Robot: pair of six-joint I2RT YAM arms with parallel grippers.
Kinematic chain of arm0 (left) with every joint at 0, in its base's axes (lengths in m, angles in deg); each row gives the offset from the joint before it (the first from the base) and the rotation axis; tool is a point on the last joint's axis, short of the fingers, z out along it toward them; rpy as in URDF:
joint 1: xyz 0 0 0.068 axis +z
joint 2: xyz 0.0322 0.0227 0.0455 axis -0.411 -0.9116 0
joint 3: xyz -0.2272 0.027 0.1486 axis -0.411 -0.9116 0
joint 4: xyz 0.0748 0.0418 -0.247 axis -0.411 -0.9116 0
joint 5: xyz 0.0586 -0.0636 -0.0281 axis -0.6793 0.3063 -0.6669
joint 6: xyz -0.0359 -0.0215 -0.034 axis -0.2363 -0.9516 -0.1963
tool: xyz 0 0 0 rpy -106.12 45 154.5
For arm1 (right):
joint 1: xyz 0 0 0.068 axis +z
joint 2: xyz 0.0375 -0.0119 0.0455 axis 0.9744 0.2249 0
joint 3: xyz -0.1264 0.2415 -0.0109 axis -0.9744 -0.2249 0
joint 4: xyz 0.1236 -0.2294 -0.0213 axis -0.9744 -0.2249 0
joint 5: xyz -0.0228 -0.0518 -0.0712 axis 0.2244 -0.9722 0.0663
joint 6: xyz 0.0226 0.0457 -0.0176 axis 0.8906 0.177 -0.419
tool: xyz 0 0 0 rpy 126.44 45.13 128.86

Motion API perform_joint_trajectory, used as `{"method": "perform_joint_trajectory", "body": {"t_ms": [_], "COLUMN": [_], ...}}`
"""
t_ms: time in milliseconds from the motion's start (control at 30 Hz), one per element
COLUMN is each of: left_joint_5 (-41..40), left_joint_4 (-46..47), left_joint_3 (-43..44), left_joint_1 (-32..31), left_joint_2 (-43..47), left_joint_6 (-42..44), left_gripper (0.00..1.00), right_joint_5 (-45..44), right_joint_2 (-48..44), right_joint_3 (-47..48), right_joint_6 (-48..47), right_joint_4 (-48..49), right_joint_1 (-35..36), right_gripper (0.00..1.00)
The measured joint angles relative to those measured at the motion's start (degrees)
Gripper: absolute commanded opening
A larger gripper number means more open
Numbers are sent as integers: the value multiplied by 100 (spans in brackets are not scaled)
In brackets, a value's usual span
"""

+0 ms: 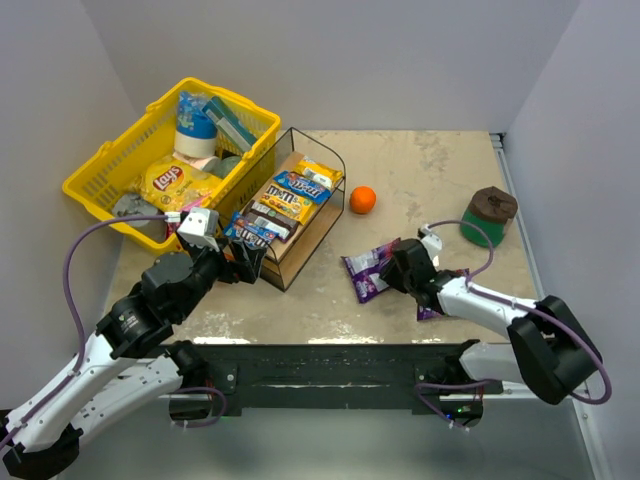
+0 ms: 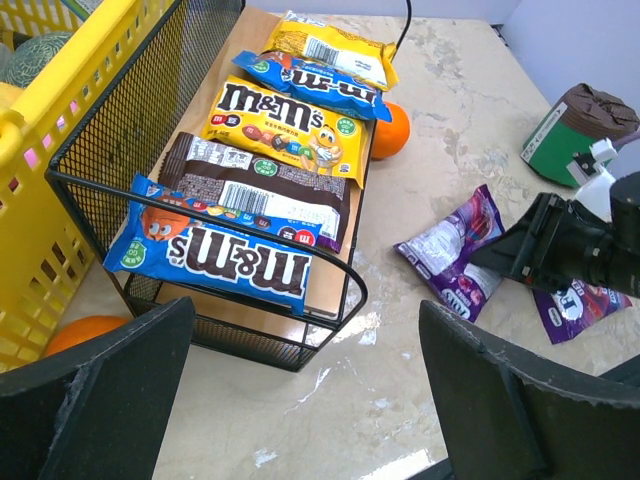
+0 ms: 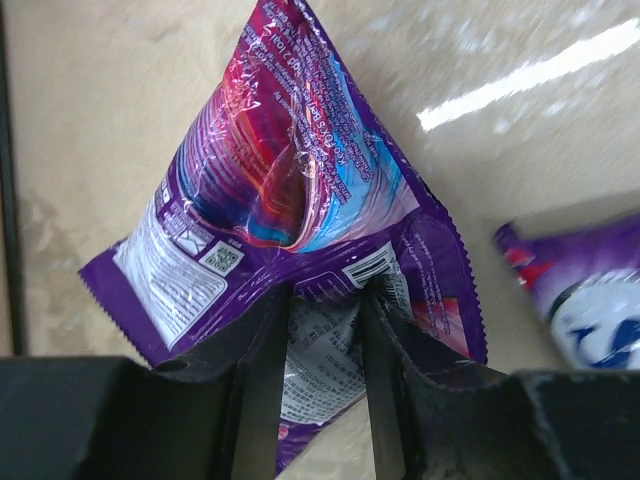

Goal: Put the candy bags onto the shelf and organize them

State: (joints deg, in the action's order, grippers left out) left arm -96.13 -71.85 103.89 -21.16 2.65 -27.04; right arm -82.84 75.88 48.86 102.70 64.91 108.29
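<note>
The black wire shelf point(image 1: 318, 222) stands left of centre. Several candy bags lie on its wooden board: a blue M&M's bag point(image 2: 215, 250) at the front, then a brown bag point(image 2: 260, 190), a yellow M&M's bag point(image 2: 280, 130), another blue bag point(image 2: 310, 80) and a yellow bag point(image 2: 330, 45). My left gripper point(image 2: 305, 400) is open and empty, just in front of the shelf's near end point(image 1: 245, 262). My right gripper point(image 3: 325, 330) is closing on the near edge of a purple candy bag point(image 3: 280, 170), which puckers between the fingers and lies on the table point(image 1: 365, 270). A second purple bag point(image 3: 590, 300) lies beside it.
A yellow basket point(image 1: 100, 165) holding a Lay's bag point(image 1: 180, 185) and other goods stands left of the shelf. An orange point(image 1: 362, 200) lies right of the shelf. A green and brown tub point(image 1: 488, 215) stands at the right. Walls close in on both sides.
</note>
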Motion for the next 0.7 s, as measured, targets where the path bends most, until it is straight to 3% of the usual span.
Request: {"method": "perform_joint_trajectory", "body": {"t_ms": [267, 467, 700], "left_joint_5": [-28, -52, -109], "left_joint_4": [2, -2, -2], "left_joint_3": [-2, -2, 0], "left_joint_1": [0, 0, 0], "left_joint_2": [0, 7, 55], "left_joint_6": [-4, -2, -2], "left_gripper": [99, 100, 99], "right_joint_5": [894, 457, 332], "right_joint_2": [-879, -1283, -1231], "right_joint_3": [-4, 658, 833], "right_joint_6": [789, 544, -170], "right_joint_4": [-739, -1556, -1921], "right_joint_1": [1034, 940, 326], "right_gripper": [59, 69, 70]}}
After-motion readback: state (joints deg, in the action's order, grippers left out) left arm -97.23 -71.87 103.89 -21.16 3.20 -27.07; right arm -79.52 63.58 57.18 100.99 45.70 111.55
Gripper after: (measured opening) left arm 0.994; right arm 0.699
